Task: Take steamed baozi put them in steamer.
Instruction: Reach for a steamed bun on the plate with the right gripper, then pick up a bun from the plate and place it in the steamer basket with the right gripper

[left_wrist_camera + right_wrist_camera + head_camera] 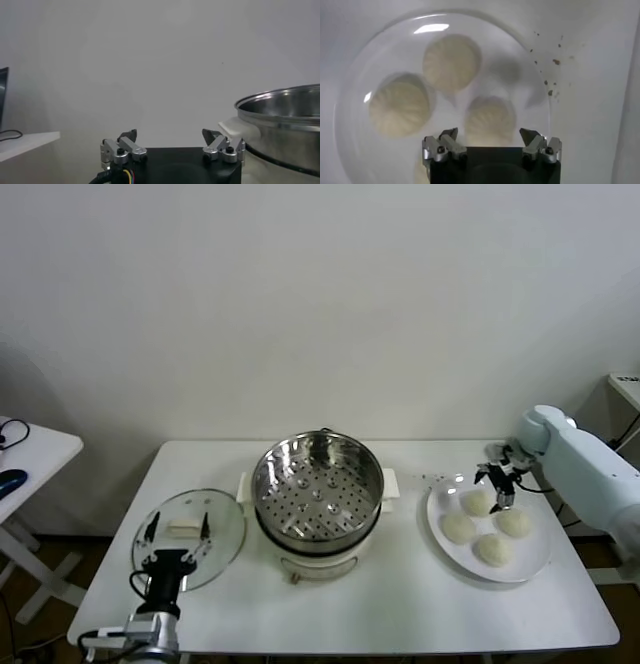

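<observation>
Right gripper [497,484] wide, empty, poised over back bun on plate [535,569], right of steamer [317,496]: lined up for first pick. Four baozi [486,527] on plate. Lid [190,536] set left, steamer open. Left gripper [177,527] wide, idle near lid.

white table [380,604] | glass lid [225,529] lying flat, left | white plate [535,559] right | side table [45,449] far left

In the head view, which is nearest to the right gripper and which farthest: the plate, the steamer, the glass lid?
From the open right gripper:
1. Plate, directly under it, on the table's right.
2. Steamer, centre.
3. Glass lid, far left, by the left gripper.
</observation>
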`<state>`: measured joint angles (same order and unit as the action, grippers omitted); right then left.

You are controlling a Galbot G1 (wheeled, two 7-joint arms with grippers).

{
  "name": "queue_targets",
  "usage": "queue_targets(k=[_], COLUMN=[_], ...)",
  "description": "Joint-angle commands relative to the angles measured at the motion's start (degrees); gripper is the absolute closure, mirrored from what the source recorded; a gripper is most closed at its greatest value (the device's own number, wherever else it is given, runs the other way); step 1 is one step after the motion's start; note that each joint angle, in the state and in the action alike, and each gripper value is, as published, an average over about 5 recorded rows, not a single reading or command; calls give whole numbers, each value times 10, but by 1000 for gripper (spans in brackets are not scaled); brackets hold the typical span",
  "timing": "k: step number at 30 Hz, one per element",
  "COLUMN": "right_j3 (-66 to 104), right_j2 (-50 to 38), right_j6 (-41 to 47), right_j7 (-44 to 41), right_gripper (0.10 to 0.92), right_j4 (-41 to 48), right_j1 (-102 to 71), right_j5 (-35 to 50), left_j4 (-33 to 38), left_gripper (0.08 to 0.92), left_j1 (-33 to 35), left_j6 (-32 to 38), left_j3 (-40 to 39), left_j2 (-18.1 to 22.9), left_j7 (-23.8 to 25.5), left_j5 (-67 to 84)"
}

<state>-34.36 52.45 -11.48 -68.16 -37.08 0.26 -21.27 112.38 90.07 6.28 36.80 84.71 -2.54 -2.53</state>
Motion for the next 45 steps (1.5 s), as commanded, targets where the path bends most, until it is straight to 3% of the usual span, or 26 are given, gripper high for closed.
queue_targets(k=[1,15,32,45], right_j3=[14,39,52,-11], right_j2=[12,24,21,4], right_j6=[-9,-9,-13,-50], right_j7=[9,10,6,-8], right_gripper=[203,206,301,332], right_j4=[19,32,27,-59], right_j1=[-3,-21,-23,65], right_j5=[-36,-54,-55,3], left_j4=[0,1,2,4], left_gripper=[177,177,177,177], left_j1=[0,-1,1,3], left_j6=[-2,-3,-5,-6], left_j3=[0,3,5,12], left_j2=[0,0,-1,-4], left_j7=[0,0,0,-1], left_j5=[0,-1,-1,2])
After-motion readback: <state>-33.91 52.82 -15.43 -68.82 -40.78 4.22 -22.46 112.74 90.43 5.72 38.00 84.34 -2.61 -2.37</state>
